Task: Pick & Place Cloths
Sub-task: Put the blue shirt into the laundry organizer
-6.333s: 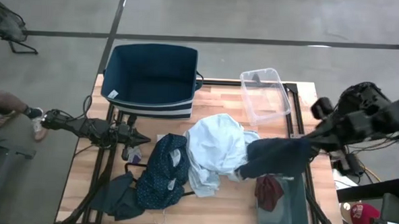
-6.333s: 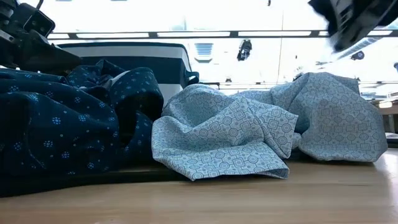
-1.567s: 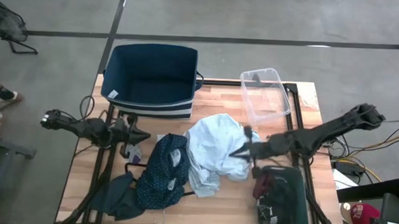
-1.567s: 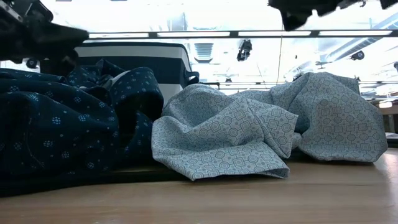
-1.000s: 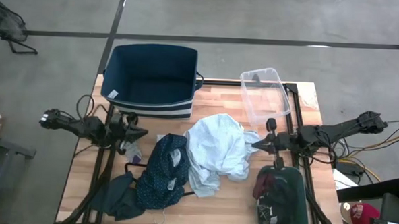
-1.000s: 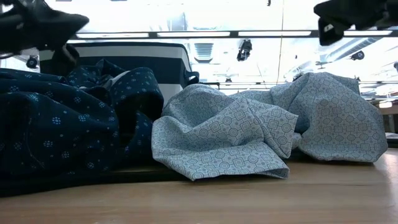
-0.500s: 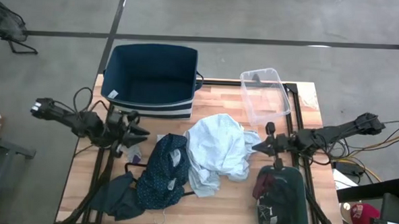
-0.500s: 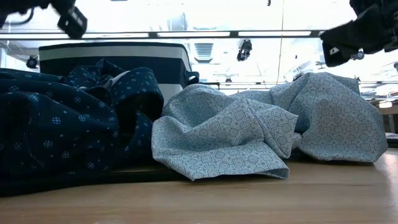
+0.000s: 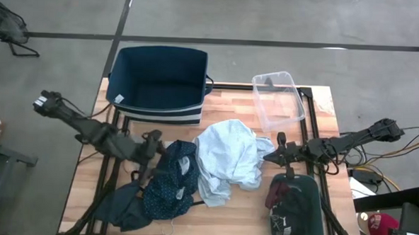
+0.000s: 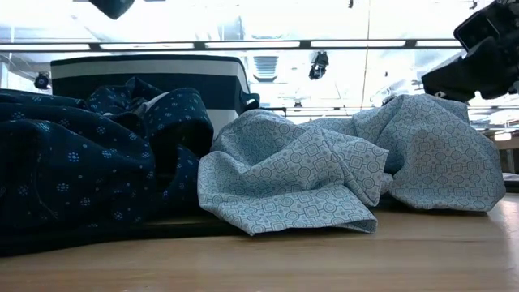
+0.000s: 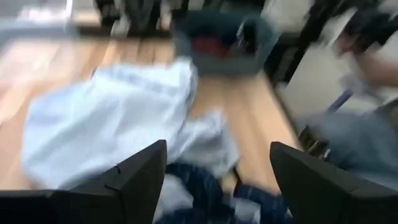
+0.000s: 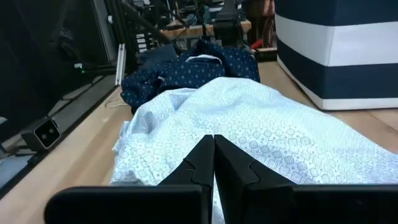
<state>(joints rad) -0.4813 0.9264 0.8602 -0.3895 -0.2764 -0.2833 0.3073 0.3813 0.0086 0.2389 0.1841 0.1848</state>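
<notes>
My left gripper (image 9: 154, 145), fingers spread and empty, hangs over the navy dotted cloth (image 9: 171, 178), reaching to grasp; next I drop and pinch a fold.

**Colours and patterns on the desk**

We see a desk (image 9: 226, 217) of pale wood planks. The shirt (image 9: 225, 161) at its middle is pale blue with a fine geometric tile print. The piece (image 9: 171, 179) beside it is navy with small white dots. Near the front left corner lies a plain dark teal piece (image 9: 124, 206). The bin (image 9: 158, 80) at the back edge is navy with white stripes. A maroon piece (image 9: 280, 197) sits in a grey-green tub (image 9: 307, 231). The fingers (image 11: 137, 180) are black.
</notes>
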